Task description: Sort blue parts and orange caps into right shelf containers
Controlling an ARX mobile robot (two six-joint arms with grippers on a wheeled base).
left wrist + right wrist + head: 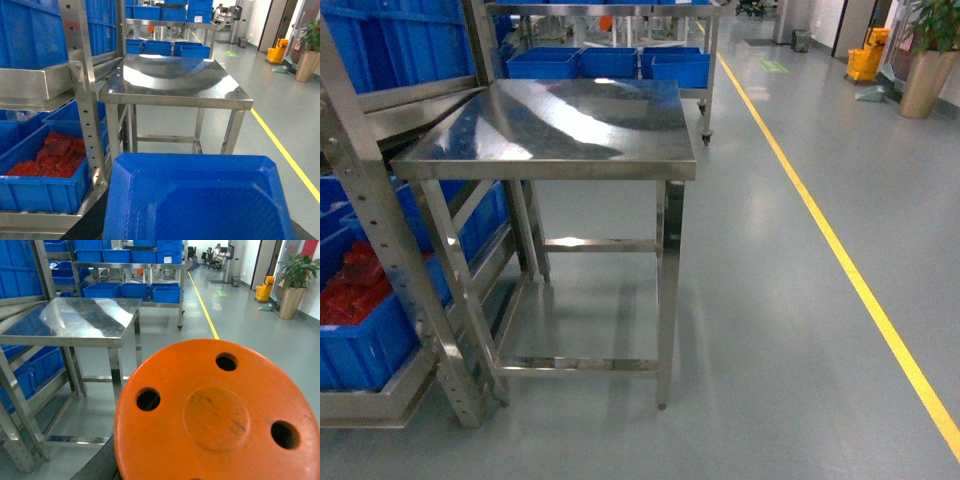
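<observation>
One steel table (570, 130) stands bare-topped ahead in the head view, its four legs joined by low rails, with a perforated steel rack (365, 200) touching its left side. Each set of jaws is clenched on the item under its wrist camera, and places can only be given from the wrist cameras. Close under the left wrist camera one blue part (200, 197) fills the lower frame, its near edge cut off. Close under the right wrist camera one large orange disc (217, 415) with three visible round holes blocks the lower frame; its bottom is cut off. On the rack's lowest level, left of the left wrist view, one blue crate (42, 187) holds a heap of red parts (52, 160), too jumbled to count. Beyond the table, at least four more blue crates (610, 62) sit in a row on a far wheeled rack, partly hidden. One small orange item can be made out there.
</observation>
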